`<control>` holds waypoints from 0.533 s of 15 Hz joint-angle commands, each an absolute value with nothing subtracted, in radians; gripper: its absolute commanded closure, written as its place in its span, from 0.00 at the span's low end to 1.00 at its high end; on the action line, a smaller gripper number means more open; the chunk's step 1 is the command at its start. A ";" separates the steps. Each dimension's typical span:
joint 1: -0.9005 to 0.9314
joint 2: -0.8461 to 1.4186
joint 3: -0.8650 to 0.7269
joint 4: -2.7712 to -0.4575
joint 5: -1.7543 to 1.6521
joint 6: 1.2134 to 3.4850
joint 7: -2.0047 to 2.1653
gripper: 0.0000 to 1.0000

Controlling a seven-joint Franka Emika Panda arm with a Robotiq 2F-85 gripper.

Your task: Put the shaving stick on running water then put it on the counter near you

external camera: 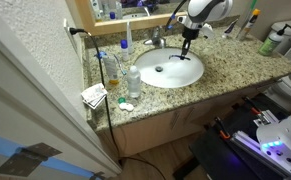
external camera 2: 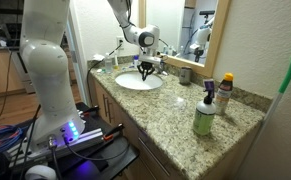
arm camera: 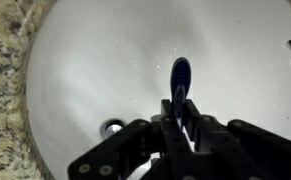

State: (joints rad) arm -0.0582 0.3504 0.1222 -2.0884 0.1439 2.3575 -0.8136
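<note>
Plainly the gripper had its black fingers closed narrow on the shaving stick. The stick was dark blue and poked out past the fingertips over the white basin in the wrist view. The drain sat just left of the fingers, and speckled granite of the counter showed at the left edge. In both exterior views the gripper pointed down over the basin, so the stick was held above the bowl, not lying on the counter. The silvery faucet stood at the far rim, near the gripper. In an exterior view a clear bottle and a whitish tube with an orange cap stood left of the basin. In an exterior view a green bottle stood near on the counter, well apart from the basin
</note>
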 commanded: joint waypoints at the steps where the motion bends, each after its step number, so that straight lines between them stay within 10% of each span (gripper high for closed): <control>1: -0.072 0.360 0.133 -2.078 0.180 2.387 -0.810 0.96; 8: -0.067 0.352 0.131 -2.055 0.204 2.399 -0.789 0.85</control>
State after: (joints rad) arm -0.0600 0.3514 0.1241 -2.0562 0.2086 2.4006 -0.7921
